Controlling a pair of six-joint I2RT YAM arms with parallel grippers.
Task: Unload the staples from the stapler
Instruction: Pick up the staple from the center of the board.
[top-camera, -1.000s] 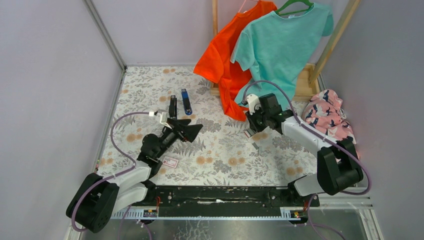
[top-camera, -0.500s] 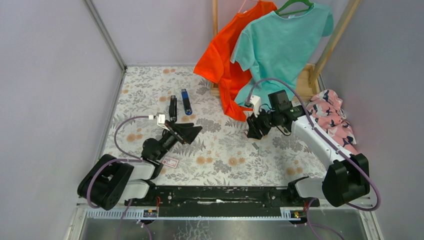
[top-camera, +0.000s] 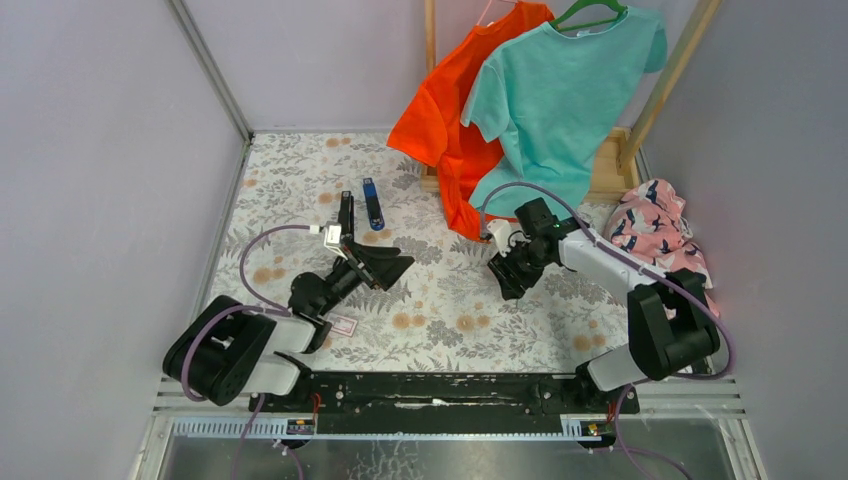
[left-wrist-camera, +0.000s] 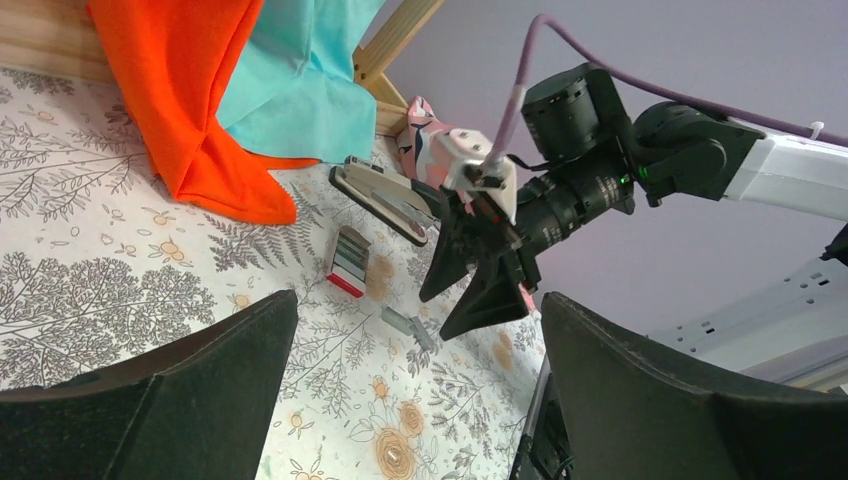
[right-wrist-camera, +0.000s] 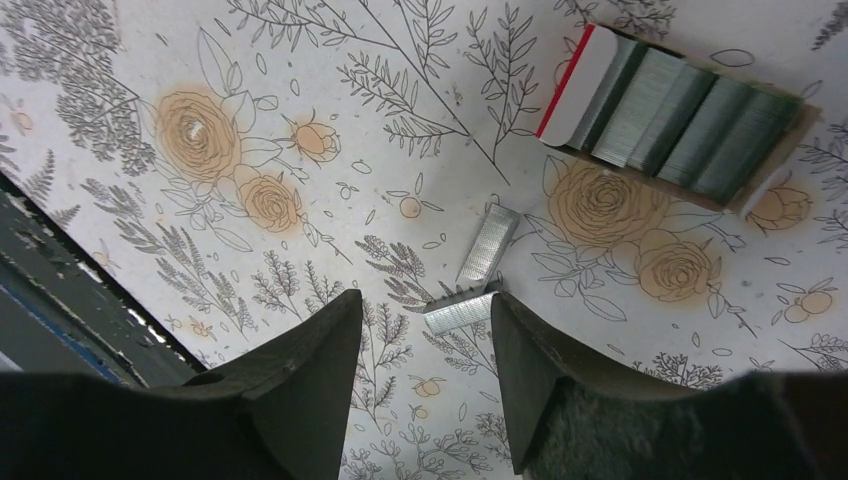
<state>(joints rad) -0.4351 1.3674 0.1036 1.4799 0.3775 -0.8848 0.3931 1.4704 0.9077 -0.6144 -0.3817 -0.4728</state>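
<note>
**While both grippers stand open, staples lie loose on the floral table**

As the right gripper (top-camera: 510, 280) hangs low over the floral-covered table (top-camera: 300, 180), right of its centre, its fingers (right-wrist-camera: 280, 400) stand partly apart with nothing between them. Directly beneath the gap, two short strips of the staples (right-wrist-camera: 487, 245) lie on the cover, meeting or nearly meeting at an angle, clear of both fingers. Just beside them sits a red-and-white card tray (right-wrist-camera: 670, 110) filled with more silvery strips. The stapler (left-wrist-camera: 385, 200) lies on the table behind the right gripper, toward the right edge, its silver-grey channel facing up, near a pink patterned cloth (top-camera: 655, 225). From overhead the right arm hides it. The left gripper (top-camera: 395, 272), left of the table's centre, is spread wide and grips nothing. A slim blue-and-black bar (top-camera: 373, 203) and a black bar (top-camera: 345, 213) lie side by side toward the far edge, while an orange T-shirt (top-camera: 440, 120) and a teal T-shirt (top-camera: 560, 90) hang over the far right corner.
</note>
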